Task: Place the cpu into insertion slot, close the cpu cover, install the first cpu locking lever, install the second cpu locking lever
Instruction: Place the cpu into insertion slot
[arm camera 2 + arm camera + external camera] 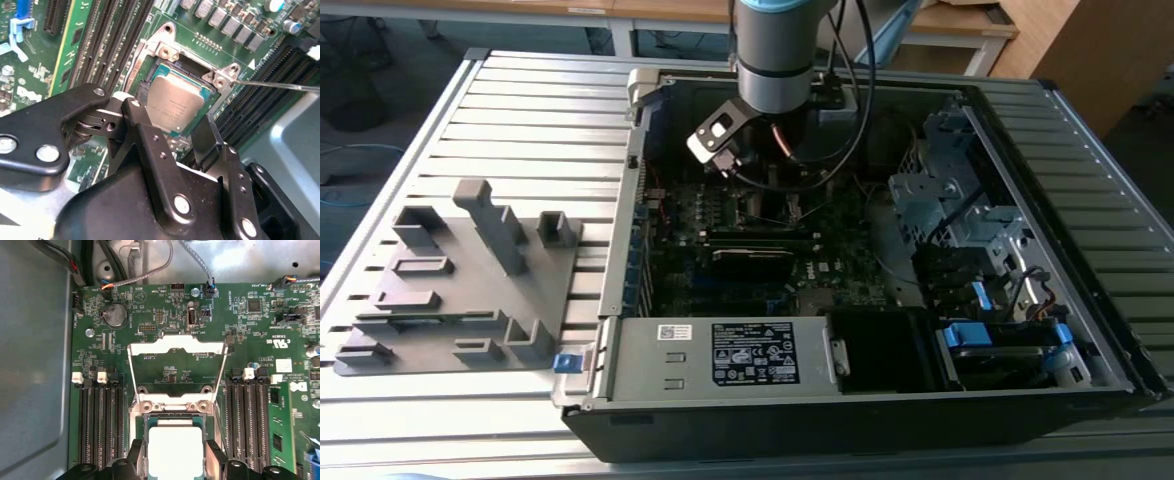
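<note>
The cpu (175,447), a flat silver-topped square, lies in the insertion slot (175,406) on the green board; whether it is fully seated I cannot tell. My gripper (176,462) straddles it, and its black fingers (137,457) stand open beside two opposite edges. In the second wrist view the cpu (177,100) sits between the same two fingers of the gripper (170,116), inside the slot's silver rim (167,51). The cpu cover (175,342), a thin silver frame, stands swung open beyond the slot. A thin wire lever (280,86) sticks out to one side, unlatched.
The arm (774,60) reaches down into an open computer case (720,400) on a slatted metal table. Black memory slots (100,420) flank the slot on both sides. Cables (145,270) and a coin battery (115,315) lie beyond the cover. A grey fixture block (460,280) lies at the exterior view's left.
</note>
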